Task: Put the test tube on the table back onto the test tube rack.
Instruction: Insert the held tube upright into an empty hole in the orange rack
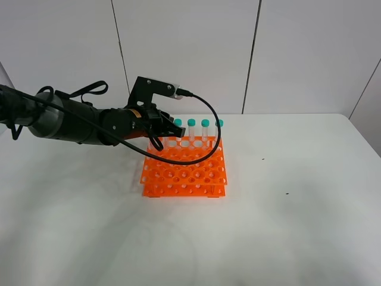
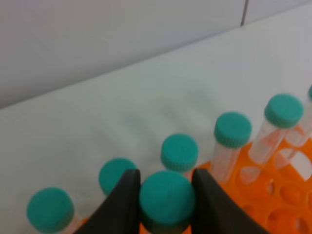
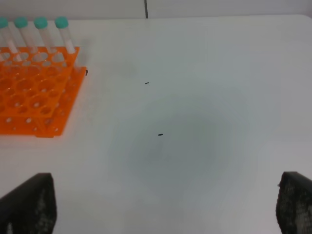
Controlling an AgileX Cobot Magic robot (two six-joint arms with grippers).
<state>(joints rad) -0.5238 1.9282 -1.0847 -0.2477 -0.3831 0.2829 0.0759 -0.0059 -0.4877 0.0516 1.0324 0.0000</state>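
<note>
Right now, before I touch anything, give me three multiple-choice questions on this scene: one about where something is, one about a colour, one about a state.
1. Where is the left end effector?
A) over bare table in front of the rack
B) at the back row of the test tube rack
C) at the table's right edge

2. What colour are the tube caps?
A) red
B) yellow
C) teal-green

3. How is the right end effector?
A) open and empty
B) shut on a tube
C) shut on the rack

Answers:
1 B: the high view shows it at the rack's far left corner, in line with the capped row.
2 C: every cap in view is teal-green.
3 A: its fingers stand wide apart over the table with nothing between them.
</note>
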